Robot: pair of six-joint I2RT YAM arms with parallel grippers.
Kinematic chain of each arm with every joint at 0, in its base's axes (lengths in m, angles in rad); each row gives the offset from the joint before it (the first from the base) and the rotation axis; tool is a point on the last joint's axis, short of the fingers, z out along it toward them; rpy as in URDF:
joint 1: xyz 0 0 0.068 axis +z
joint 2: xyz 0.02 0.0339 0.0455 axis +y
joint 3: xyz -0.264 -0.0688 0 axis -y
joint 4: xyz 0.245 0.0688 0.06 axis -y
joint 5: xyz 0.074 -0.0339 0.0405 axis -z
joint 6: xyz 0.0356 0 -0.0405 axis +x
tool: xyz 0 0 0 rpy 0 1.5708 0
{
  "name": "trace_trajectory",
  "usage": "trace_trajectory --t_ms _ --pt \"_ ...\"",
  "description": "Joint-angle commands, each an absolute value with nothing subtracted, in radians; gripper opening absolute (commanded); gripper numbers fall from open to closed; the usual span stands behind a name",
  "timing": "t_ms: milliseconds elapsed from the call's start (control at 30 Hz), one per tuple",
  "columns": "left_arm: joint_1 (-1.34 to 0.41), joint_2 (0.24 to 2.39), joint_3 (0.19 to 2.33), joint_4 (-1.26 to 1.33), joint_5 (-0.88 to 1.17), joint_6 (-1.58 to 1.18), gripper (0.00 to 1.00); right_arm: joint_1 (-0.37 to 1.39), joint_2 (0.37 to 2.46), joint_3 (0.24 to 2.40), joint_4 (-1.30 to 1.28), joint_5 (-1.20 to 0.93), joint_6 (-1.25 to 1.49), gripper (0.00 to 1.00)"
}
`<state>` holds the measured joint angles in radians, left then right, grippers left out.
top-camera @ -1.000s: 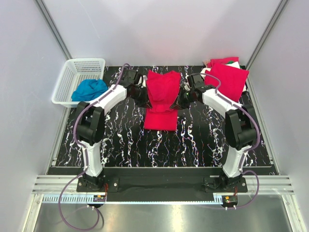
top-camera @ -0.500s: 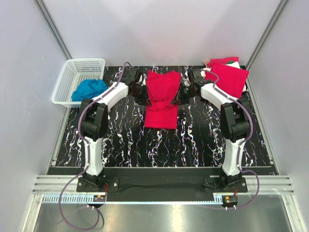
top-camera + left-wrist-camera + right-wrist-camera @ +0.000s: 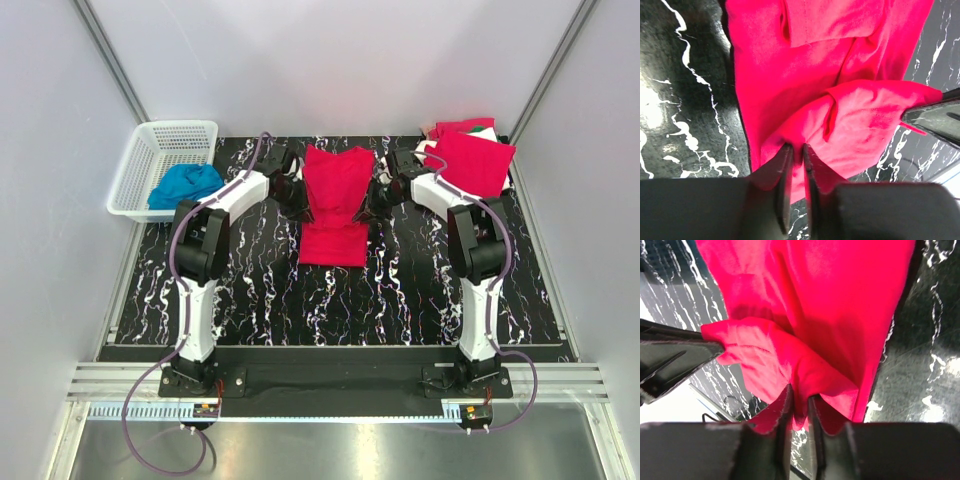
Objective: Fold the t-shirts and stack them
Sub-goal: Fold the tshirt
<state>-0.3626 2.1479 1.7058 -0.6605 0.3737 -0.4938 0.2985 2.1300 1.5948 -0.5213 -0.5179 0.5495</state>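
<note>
Both nearly closed, left gripper [image 3: 796, 148] and right gripper [image 3: 799, 393] pinch the red t-shirt [image 3: 335, 185] at its side edges.
Open table [image 3: 330, 300] lies nearer; both arms have reached farther back.

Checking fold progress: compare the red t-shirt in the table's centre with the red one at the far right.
The centre t-shirt lies long, half folded; the right t-shirt is a compact square, turned askew. Centre lies on bare tabletop; right tops another garment. Both bright red.

Black marbled table [image 3: 250, 290]: red t-shirt [image 3: 335, 205] midway, folded t-shirts [image 3: 470, 160] far right, basket [image 3: 150, 130] far left.
</note>
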Motion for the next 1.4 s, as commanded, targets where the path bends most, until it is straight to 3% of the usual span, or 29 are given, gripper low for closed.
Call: trace_trajectory --t_ms 0,67,100,767,1100,1367 --pt "-0.353 2.145 1.752 -0.649 0.331 -0.489 0.21 0.29 2.148 1.658 -0.52 -0.526 0.529 0.26" --pt "-0.351 2.146 1.756 -0.649 0.322 -0.491 0.24 0.288 2.152 1.673 -0.52 -0.511 0.529 0.33" --pt "-0.348 2.148 1.759 -0.649 0.321 -0.492 0.26 0.287 2.152 1.68 -0.52 -0.508 0.531 0.45" --pt "-0.314 2.166 1.832 -0.652 0.333 -0.511 0.29 0.25 2.162 1.766 -0.545 -0.456 0.535 0.42" --pt "-0.377 1.892 1.53 -0.66 0.408 -0.454 0.31 0.252 1.912 1.694 -0.639 -0.518 0.514 0.42" --pt "-0.483 1.79 1.399 -0.667 0.382 -0.449 0.33 0.351 1.77 1.456 -0.681 -0.5 0.535 0.4"
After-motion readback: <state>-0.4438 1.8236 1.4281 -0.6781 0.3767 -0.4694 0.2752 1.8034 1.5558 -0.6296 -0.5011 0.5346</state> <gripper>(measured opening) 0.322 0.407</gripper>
